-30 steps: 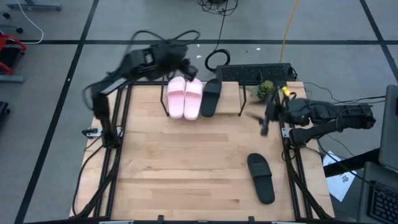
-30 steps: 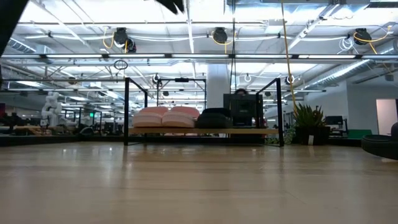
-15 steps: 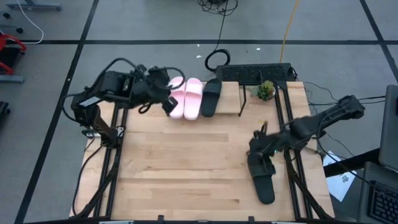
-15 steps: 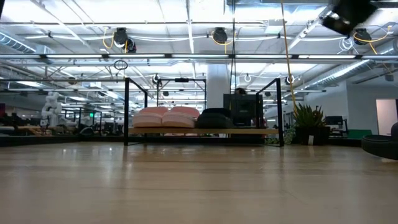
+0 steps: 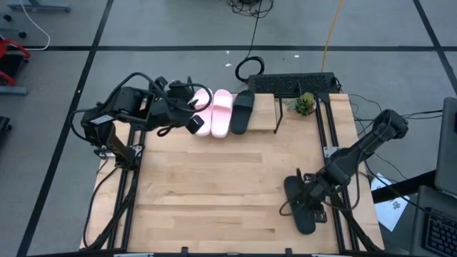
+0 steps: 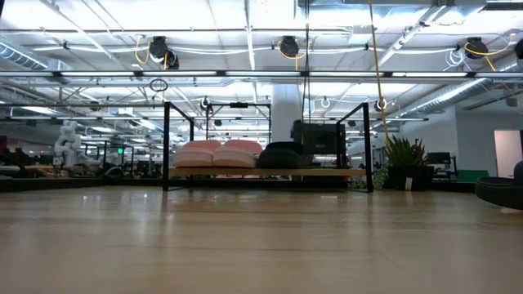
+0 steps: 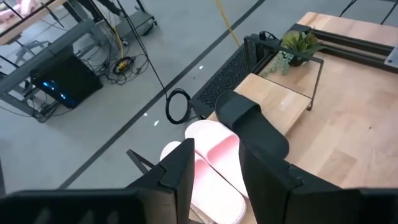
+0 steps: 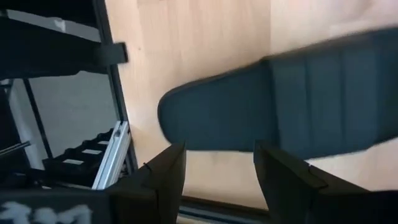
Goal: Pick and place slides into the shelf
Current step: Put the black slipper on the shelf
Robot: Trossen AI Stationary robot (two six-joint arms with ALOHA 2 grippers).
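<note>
Black and pink shoes sit on the shelf [image 5: 264, 107] at the far edge of the table [image 5: 214, 185], near twelve o'clock in the view from above. Two pink slides [image 5: 214, 112] lie side by side there, and one black slide [image 5: 243, 111] lies just beside them, toward three o'clock. From table height, the same three shoes rest in a row on the shelf board.

One more black slide, the loose slide [image 5: 300, 203], lies flat on the table near five o'clock, well apart from the shelf. The right gripper [image 5: 308, 196] is right over it. The right wrist camera shows its fingers [image 8: 168, 177] spread apart, still above the slide, not squeezing it.

The left gripper [image 5: 193, 123] hangs near the ten o'clock end of the shelf, close to the pink slides. Its fingers [image 7: 180, 171] are spread apart and hold nothing.

A small green plant [image 5: 305, 103] stands at the shelf's other end.
</note>
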